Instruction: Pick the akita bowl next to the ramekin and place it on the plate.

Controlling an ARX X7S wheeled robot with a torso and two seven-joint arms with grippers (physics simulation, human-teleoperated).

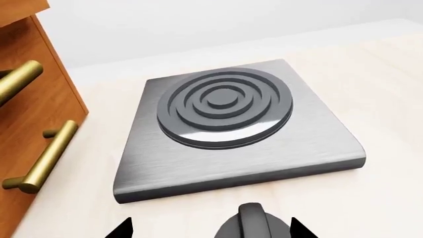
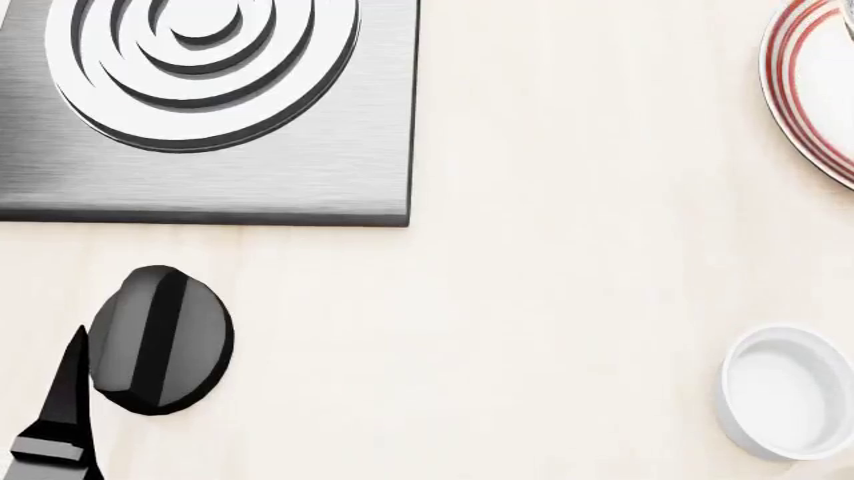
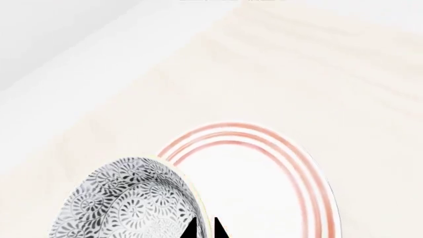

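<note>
Table (image 2: pixel 561 250): pale wood-grain top, carries everything.

Cabinet (image 1: pixel 26 99): wooden front with brass handles, seen only from the left wrist, standing just beside the hob at the table edge.

Hob (image 2: pixel 267 170): brushed-steel slab with concentric burner rings, far left in the head view. Well apart from the plate and ramekin, not in the way of either.

Plate (image 3: pixel 264 183): white, red rings at the rim, cut off at the head view's far right edge. Its face looks bare where visible.

Bowl (image 3: pixel 126 203): grey floral pattern, seen from the right wrist only, at the plate's rim and overlapping it in that view. It is held above the plate by the right hand.

Knob (image 2: pixel 160 340): round dark dial on the table in front of the hob, just beside the left hand.

Ramekin (image 2: pixel 790 392): plain white, near right in the head view, on the table, apart from the plate.

Right hand (image 3: pixel 204 229): two dark fingertips close together pinching the bowl's rim.

Left hand (image 1: pixel 210 229): fingertips spread wide, nothing between them; knob sits just ahead.
</note>
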